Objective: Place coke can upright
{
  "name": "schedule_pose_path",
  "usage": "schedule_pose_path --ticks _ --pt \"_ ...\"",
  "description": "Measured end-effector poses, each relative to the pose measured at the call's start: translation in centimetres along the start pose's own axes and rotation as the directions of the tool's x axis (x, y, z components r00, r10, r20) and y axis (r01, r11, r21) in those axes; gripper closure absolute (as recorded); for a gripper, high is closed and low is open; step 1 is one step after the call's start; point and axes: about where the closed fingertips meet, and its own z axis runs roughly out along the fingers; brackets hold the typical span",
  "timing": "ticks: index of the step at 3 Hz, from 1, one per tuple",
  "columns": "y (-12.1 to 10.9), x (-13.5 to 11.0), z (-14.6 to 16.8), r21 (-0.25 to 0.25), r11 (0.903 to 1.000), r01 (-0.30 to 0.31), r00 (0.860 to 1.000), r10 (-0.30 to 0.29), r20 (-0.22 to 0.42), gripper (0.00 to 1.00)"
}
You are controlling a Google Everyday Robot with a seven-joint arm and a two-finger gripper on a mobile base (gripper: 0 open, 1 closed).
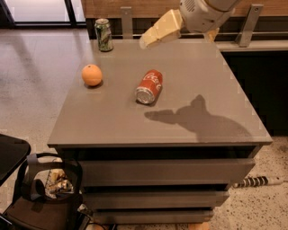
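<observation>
1. The grey desk (112,121) is filling most of the view, sitting on a speckled floor, with closed grey drawers running under its top.
2. The robot's white arm (202,13) is reaching in from the upper right, and its cream-coloured pincer (150,38) is hanging in the air over the far part of the desk, pointing down and left; it is touching nothing, and whether it is clenched or released cannot be told from this angle.
3. The arm's dark shadow (202,121) is falling across the near right part of the desk top.
4. A black bag (49,197) is sitting on the floor at the near left corner, holding what may be crumpled wrappers.
5. The coke can (150,86) is lying on its side near the middle of the desk, its silver end facing the camera, well below the pincer and apart from it.
6. A green and white can (104,34) is standing upright at the far left corner.
7. An orange (92,74) is resting left of the coke can, clearly apart from it.
</observation>
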Motion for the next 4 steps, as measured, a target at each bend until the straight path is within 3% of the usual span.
schedule_pose_path --ticks 1,2,3,4 --pt "1.2 -1.3 3.7 0.089 0.9925 -0.084 0.988 0.094 -0.121 0.0" --pt "2.1 -1.3 6.4 0.191 0.9687 -0.159 0.956 0.199 -0.215 0.0" --pt "2.6 -0.7 8.2 0.292 0.9338 -0.207 0.916 0.29 -0.279 0.0" --pt "2.4 -0.8 10.2 0.349 0.9045 -0.246 0.882 0.358 -0.306 0.0"
